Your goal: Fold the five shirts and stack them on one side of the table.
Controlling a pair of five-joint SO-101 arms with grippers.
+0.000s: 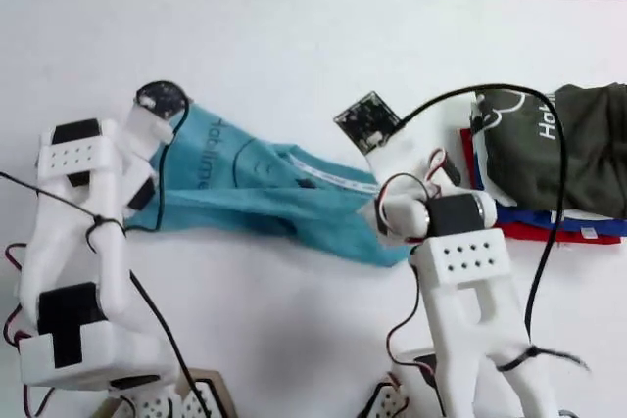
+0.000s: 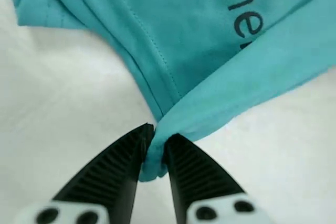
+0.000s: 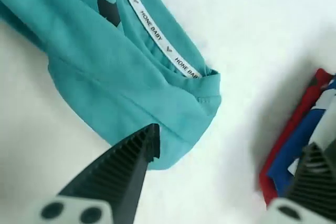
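The teal shirt (image 1: 265, 188) is seen stretched in a crumpled band across the middle of the desk (image 1: 294, 26), lettering up. Its end nearer the left edge is pinched by the left gripper (image 2: 155, 153), whose fingers are pressed together on a bunched fold of cloth, right at their tips. At the other end the right gripper (image 3: 233, 142) is spread wide with nothing held, one finger resting at the hem close to the collar tape (image 3: 157, 38). Toward the right edge the stack (image 1: 554, 193) is laid out: a dark green shirt (image 1: 558, 144) on top, a blue one (image 1: 549, 217) and a red one (image 1: 544, 234) beneath.

The step in hand is judged to be the spreading of the teal shirt before it is folded. A firm second hold is wanted first, so the right gripper would best be closed on the hem corner, with both layers taken deep between the fingers. The cloth should then be drawn taut evenly and low over the desk, so that the twist is worked out. The left pinch looks shallow, and a sharp tug could free it. Room should be left beside the stack, so that nothing there is dragged.
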